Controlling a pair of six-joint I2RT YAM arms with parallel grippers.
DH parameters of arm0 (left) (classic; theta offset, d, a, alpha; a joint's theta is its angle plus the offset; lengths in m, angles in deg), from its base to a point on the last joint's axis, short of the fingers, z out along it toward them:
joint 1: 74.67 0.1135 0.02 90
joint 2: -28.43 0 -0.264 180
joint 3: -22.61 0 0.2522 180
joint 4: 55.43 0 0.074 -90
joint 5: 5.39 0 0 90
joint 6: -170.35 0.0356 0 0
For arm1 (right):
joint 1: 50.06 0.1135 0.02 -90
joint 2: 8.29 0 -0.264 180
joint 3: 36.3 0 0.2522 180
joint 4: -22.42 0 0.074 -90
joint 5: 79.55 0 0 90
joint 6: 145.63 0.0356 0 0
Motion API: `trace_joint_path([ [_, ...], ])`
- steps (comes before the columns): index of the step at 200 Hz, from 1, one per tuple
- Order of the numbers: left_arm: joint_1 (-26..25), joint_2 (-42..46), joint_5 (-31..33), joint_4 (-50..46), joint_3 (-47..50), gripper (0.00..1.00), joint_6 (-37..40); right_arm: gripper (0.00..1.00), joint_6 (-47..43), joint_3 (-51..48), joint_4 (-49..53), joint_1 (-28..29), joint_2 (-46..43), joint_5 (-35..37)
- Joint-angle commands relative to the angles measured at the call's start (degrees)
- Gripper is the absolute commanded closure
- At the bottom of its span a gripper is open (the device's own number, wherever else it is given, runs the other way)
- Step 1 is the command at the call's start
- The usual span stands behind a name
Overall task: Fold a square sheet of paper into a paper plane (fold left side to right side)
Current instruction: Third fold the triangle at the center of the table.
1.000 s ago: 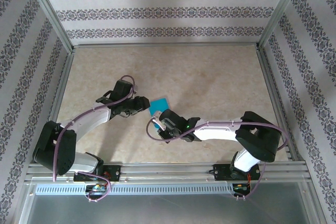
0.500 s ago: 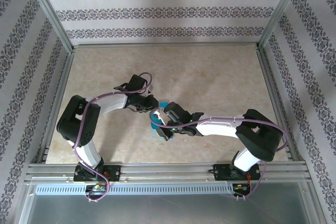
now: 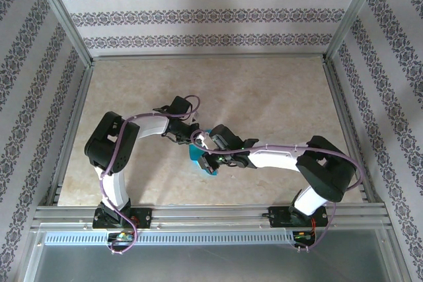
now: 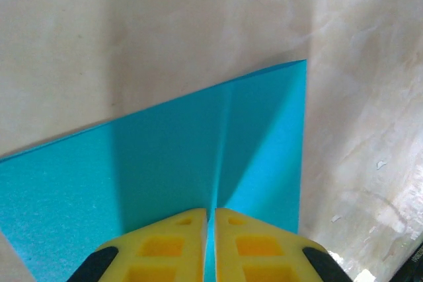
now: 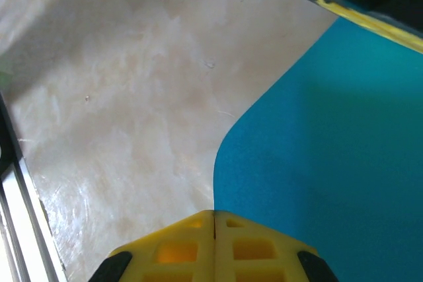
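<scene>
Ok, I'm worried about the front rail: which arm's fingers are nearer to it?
Right. The right fingers hold the square sheet of paper on its rail-facing side; the left fingers pinch its far side, farther from the front rail.

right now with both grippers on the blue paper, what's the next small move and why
Probably keep the left gripper in place and carry the right gripper's lifted edge rightward: both grippers are shut on the square sheet of paper, whose edge curves by the right gripper.
</scene>
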Motion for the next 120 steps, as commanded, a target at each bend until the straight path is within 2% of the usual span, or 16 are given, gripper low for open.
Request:
trace_joint_path([
  [1,-0.74,-2.04,3.15,-3.67,-0.33,0.88,2.36,1.00,2.31,-0.64,0.31,-1.34,1.46,-0.51],
  [120,-1.26,-1.91,3.70,-4.16,-0.86,0.88,2.39,1.00,4.64,0.86,4.19,-5.61,3.51,4.97],
])
